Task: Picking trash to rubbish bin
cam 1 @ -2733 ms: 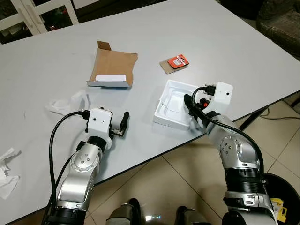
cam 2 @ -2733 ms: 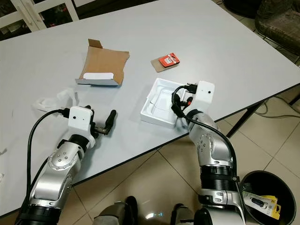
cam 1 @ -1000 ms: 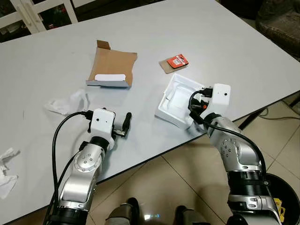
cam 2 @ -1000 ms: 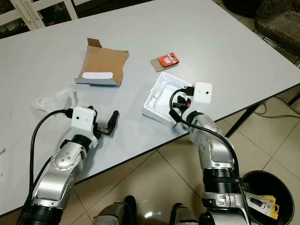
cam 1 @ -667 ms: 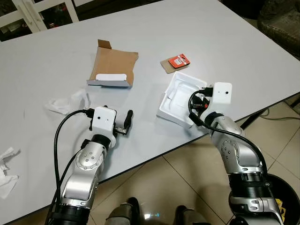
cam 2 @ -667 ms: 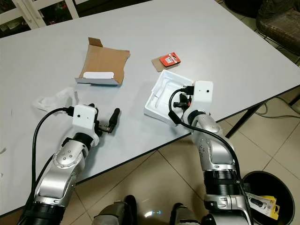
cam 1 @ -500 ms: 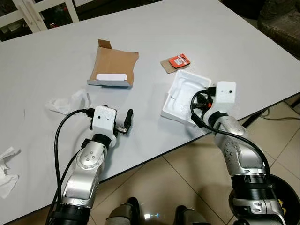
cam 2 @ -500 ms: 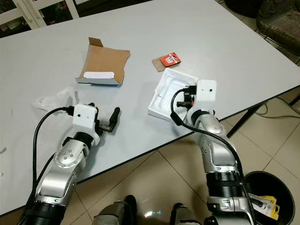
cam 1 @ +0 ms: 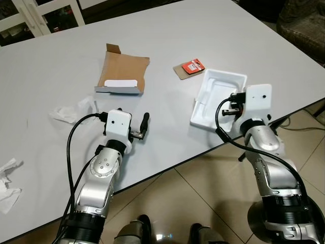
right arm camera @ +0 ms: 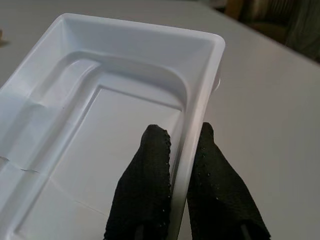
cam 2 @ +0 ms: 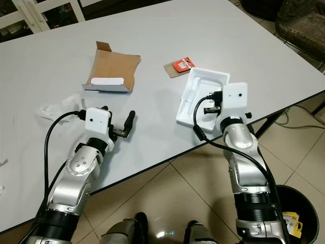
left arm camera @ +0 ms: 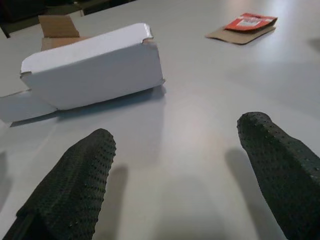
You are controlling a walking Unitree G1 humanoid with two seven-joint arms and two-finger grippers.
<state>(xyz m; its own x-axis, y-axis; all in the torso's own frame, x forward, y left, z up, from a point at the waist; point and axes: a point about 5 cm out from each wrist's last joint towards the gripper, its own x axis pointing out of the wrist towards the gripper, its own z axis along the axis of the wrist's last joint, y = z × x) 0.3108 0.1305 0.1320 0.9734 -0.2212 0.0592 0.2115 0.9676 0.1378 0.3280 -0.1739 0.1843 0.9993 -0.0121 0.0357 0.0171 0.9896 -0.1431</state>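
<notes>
One white moulded plastic tray (cam 1: 217,96) sits at the near right edge of the pale grey desk (cam 1: 61,61), at about 3 o'clock in the head view, one rim slightly lifted. Right gripper (right arm camera: 182,150): jaws pressed together on the tray's side wall, one black finger (right arm camera: 150,180) inside the tray and the other outside, pinching the rim between them. One open brown cardboard box with a white end flap (cam 1: 122,76) lies at about 11 o'clock of desk centre; its white flap side faces the left wrist camera (left arm camera: 95,72). One small brown card with a red label (cam 1: 189,68) lies at about 1 o'clock, just beyond the tray's far corner and apart from it. Crumpled white tissue: one piece (cam 1: 71,112) at 9 o'clock, near the left arm's cable; two more scraps (cam 1: 9,185) at 8 o'clock by the desk's near left edge. One black round rubbish bin (cam 2: 297,213) stands on the tiled floor (cam 1: 193,203) at 5 o'clock, below the right arm, with a yellow packet visible inside. Left gripper (left arm camera: 180,165): jaws spread wide, holding nothing, hovering low over bare desk surface, pointed towards the cardboard box and well short of it.
</notes>
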